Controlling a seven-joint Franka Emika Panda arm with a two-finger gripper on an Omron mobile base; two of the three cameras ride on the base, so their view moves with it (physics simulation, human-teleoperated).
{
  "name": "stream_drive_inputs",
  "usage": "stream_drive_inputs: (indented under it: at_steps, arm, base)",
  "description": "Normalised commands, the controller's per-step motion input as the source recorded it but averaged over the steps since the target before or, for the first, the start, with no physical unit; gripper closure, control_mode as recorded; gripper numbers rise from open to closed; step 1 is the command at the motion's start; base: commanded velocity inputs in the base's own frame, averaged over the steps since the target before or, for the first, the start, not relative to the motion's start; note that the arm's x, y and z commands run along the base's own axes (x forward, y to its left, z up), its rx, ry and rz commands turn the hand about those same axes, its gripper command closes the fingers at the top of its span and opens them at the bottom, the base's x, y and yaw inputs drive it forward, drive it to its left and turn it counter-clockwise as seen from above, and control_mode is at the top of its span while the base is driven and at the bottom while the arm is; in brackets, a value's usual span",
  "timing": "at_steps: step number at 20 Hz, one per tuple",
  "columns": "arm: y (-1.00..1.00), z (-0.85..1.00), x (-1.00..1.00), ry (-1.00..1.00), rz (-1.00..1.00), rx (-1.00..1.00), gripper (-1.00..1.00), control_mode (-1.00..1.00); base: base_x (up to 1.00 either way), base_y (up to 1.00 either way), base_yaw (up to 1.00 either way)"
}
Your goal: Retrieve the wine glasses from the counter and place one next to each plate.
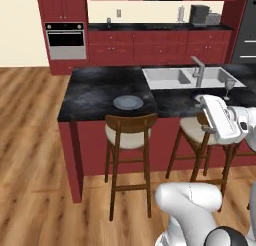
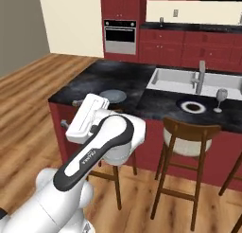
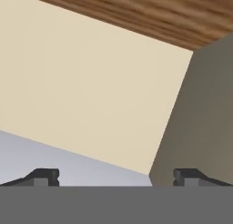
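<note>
black island top (image 1: 95,92) bears a plate (image 1: 128,102), wood floor (image 1: 30,155) around.

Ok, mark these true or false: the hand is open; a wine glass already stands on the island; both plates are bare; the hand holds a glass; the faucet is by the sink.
1. The hand is open. True.
2. A wine glass stands on the island. True.
3. Both plates are bare. False: the near plate is bare, the other plate carries something dark.
4. The hand holds a glass. False: nothing is between its fingers.
5. The faucet stands by the sink. True.
</note>
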Motion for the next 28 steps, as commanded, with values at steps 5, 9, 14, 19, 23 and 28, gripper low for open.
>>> stream_drive_inputs:
  at_steps: [5,9,14,19,23,28]
  arm:
    - [0.0,0.0,0.0,0.0,0.0,0.0,-1.0,1.0]
    - [0.0,0.0,0.0,0.0,0.0,0.0,-1.0,1.0]
    - [0.0,0.0,0.0,0.0,0.0,0.0,-1.0,1.0]
    - [0.0,0.0,0.0,0.0,0.0,0.0,-1.0,1.0]
    - [0.0,0.0,0.0,0.0,0.0,0.0,-1.0,1.0]
    - [0.0,0.0,0.0,0.0,0.0,0.0,-1.0,1.0]
  base:
    - [-0.01,1.0,-0.02]
    - [0.19,1.0,-0.07]
    - [0.26,1.0,-0.07]
    - [0.36,1.0,-0.07]
    - [0.42,1.0,-0.03]
    - [0.47,1.0,-0.01]
